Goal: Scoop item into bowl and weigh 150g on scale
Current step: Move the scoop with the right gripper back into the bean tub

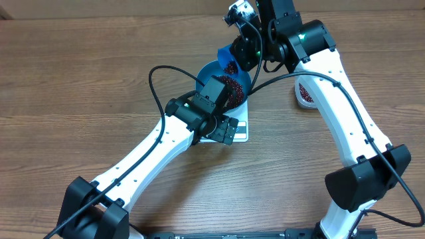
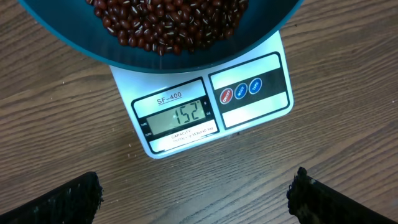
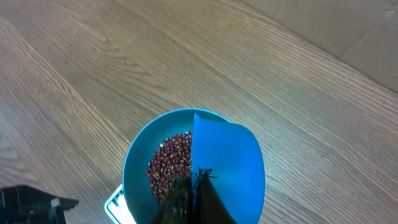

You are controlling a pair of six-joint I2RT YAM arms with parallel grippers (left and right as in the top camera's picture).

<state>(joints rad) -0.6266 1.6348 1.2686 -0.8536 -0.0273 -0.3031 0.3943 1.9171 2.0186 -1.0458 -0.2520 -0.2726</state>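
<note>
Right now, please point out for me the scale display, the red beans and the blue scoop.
scale display [image 2: 181,116]: left wrist view, on the digits of the screen.
red beans [image 2: 168,22]: left wrist view, middle of the pile inside the bowl.
blue scoop [image 3: 224,165]: right wrist view, on its smooth outer surface.

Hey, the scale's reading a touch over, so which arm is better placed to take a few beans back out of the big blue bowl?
Right, probably. The right gripper is shut on the small blue scoop, poised over the large round blue bowl of red-brown beans. The left gripper is open and empty, facing the white square scale.
</note>
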